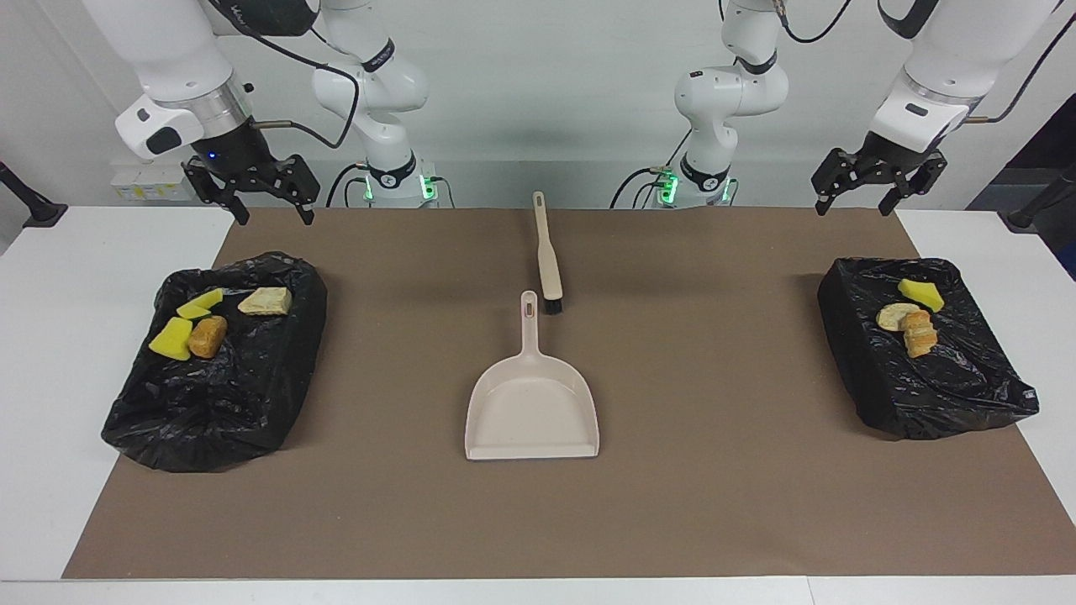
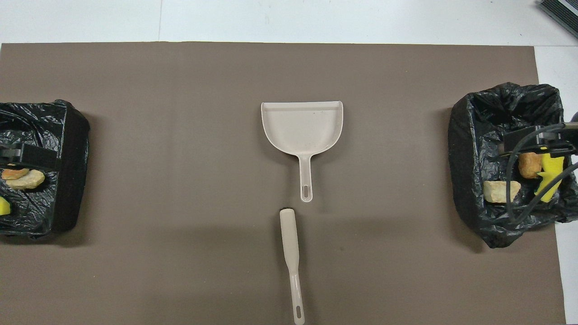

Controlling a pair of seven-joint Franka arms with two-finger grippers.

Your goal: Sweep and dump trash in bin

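The right end effector point(image 1: 260, 192) hangs released, fingers apart and holding nothing, over its own end of the brown mat point(image 1: 723, 504). Just below it sits a bin lined with a black bag point(image 1: 218, 403), already holding part of the trash point(image 1: 192, 329): two yellow sponge chunks, a golden-brown lump and a pale bread-like piece.

Well away from that end effector, toward the middle of the tabletop point(image 1: 50, 378), lie the beige brush point(image 1: 546, 256) and, farther from the robots, the beige dustpan point(image 1: 531, 403), its handle pointing at the brush's bristle end; neither is touched.

The left end effector point(image 1: 872, 178) is likewise released and empty, raised above the mat at its own end. Below it, the second lined bin point(image 1: 941, 386) holds the remaining trash point(image 1: 912, 315): one yellow chunk, a pale lump and a brown one.

No pieces show loose on the mat.

By their look the bits are light and soft; sponge would squash and spring back, bread-like lumps might crumble. A gentle pinch across a chunk's middle should serve, or a brush stroke.
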